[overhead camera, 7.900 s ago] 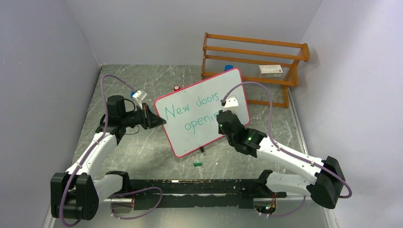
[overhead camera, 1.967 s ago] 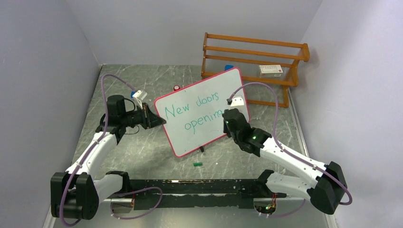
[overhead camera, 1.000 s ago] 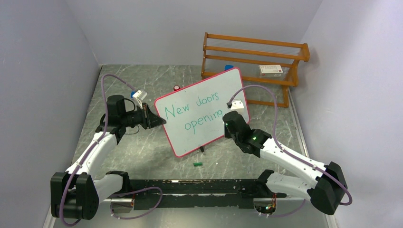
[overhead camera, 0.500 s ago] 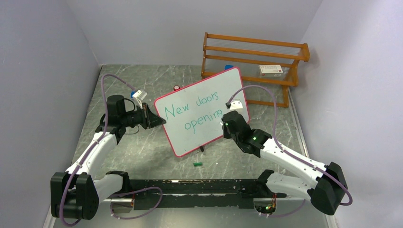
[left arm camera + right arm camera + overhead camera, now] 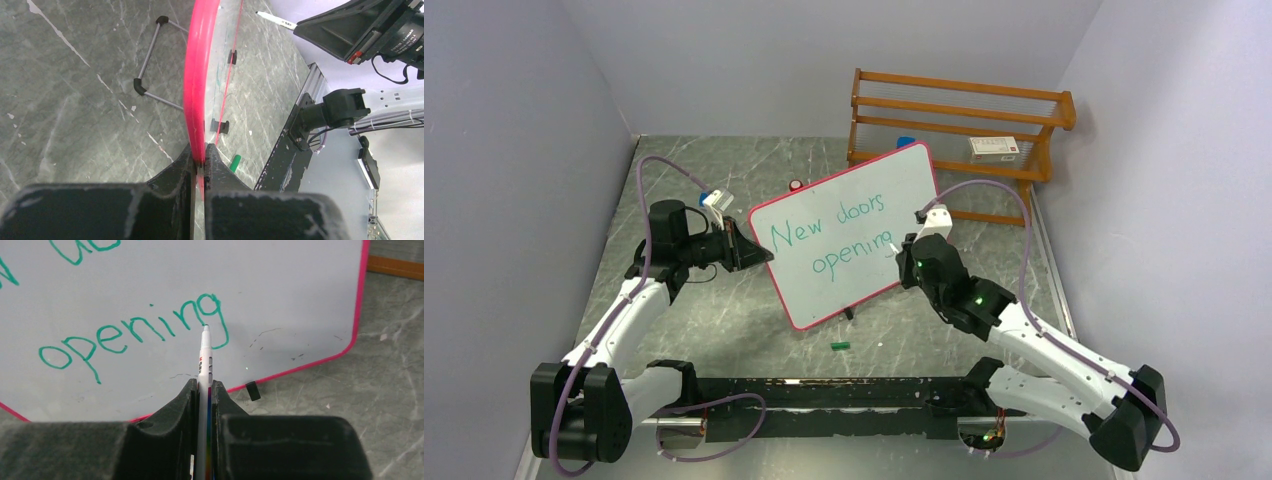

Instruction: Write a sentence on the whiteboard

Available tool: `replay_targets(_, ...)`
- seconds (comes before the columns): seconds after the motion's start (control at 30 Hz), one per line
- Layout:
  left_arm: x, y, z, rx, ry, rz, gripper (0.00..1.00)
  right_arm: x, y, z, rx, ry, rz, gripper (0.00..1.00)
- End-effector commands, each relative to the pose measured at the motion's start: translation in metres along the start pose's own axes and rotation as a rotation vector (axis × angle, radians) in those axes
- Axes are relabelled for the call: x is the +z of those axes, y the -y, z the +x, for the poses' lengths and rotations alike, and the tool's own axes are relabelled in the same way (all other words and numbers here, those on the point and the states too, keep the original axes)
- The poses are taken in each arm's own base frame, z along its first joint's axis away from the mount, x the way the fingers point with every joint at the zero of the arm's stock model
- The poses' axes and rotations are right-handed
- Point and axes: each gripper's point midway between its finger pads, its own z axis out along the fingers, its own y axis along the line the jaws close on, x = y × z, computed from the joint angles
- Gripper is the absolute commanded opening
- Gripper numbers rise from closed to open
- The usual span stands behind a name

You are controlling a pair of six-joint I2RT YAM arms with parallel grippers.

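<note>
The whiteboard stands tilted on its feet mid-table, pink rim all round. The sentence reads "New doors opening" in green, in two lines. My left gripper is shut on the board's left rim, its jaws pinching it. My right gripper is shut on a white marker. The marker's tip points at the tail of the last "g". In the left wrist view the marker sits a little off the board's face.
A wooden rack stands at the back right with a white box on it. A green cap lies on the table in front of the board. A small red thing and a blue thing sit behind the board.
My right gripper has drawn back to the right and toward me with the marker, and the whole word "opening" now shows. The left gripper and the board have not moved.
</note>
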Motion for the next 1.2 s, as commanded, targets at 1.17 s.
replay_targets(1.17, 0.000, -0.020, 0.003, -0.004, -0.011, -0.096, 0.05, 0.039, 0.031, -0.006, 0.023, 0.023, 0.076, 0.00)
